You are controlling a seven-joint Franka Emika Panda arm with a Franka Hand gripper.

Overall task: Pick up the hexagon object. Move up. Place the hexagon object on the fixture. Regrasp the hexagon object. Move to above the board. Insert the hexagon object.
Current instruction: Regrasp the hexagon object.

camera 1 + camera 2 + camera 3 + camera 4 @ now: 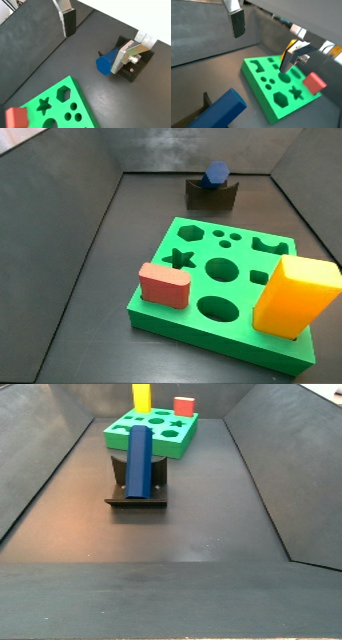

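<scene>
The blue hexagon object lies in the notch of the dark fixture, seen in both side views: object (215,173) (140,459), fixture (211,195) (138,496). It also shows in both wrist views (107,64) (222,112). The green board (225,278) (151,436) lies beside the fixture. My gripper (98,40) (263,42) is open and empty, its silver fingers (69,21) (236,23) wide apart above the floor, apart from the object. It does not show in the side views.
On the board stand a red block (164,285) (183,405) (313,82) and a tall yellow block (294,298) (140,396). Dark sloping walls (54,218) (267,464) close in the grey floor on both sides.
</scene>
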